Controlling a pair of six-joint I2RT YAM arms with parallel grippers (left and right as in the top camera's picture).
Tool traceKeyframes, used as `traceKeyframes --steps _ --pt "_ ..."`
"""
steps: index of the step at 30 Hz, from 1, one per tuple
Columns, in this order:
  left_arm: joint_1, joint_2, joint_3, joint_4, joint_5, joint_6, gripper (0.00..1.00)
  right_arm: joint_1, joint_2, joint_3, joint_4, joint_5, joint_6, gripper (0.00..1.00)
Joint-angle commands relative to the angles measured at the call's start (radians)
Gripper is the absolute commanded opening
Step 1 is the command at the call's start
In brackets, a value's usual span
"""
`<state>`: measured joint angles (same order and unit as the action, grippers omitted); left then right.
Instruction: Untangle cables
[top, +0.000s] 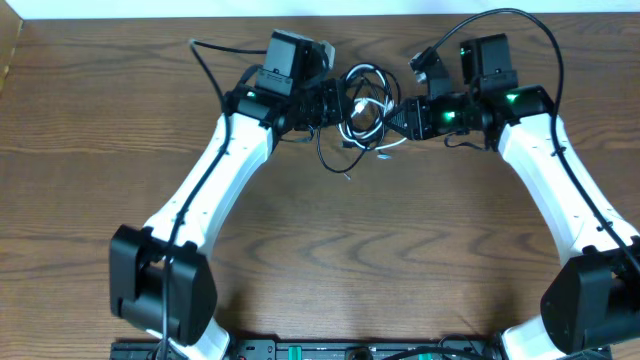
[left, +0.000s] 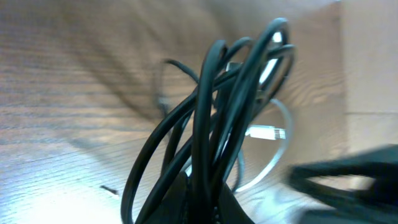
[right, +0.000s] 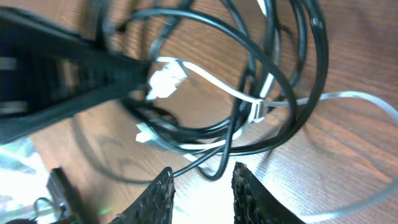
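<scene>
Pinching the cables (top: 362, 110) above the table (top: 320, 250), left hand (top: 335, 103); right hand (right: 202, 173) slightly spread; bare wood nearer.

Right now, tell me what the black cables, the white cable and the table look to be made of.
Black cables: likely a rubber or PVC jacket, smooth and semi-gloss; light streaks run along their curves.
White cable: probably similar plastic, smooth, with a hard moulded plug.
Table: wood or wood-look laminate, brown, with visible grain; which one is unclear.

Wooden table (top: 330, 250), dark brown grain
</scene>
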<state>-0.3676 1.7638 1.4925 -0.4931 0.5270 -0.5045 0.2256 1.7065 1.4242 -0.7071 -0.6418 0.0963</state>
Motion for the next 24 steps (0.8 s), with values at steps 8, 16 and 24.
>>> traceKeyframes --steps 8,16,24 --pt "0.004 0.002 0.013 -0.024 0.069 -0.059 0.07 0.074 0.059 0.006 0.051 0.239 0.149 0.29" --pt "0.005 0.002 0.013 -0.021 0.092 -0.058 0.07 0.093 0.208 0.006 0.099 0.270 0.278 0.45" --pt "0.009 -0.056 0.036 0.004 0.090 -0.012 0.07 0.076 0.295 0.006 0.075 0.322 0.307 0.45"
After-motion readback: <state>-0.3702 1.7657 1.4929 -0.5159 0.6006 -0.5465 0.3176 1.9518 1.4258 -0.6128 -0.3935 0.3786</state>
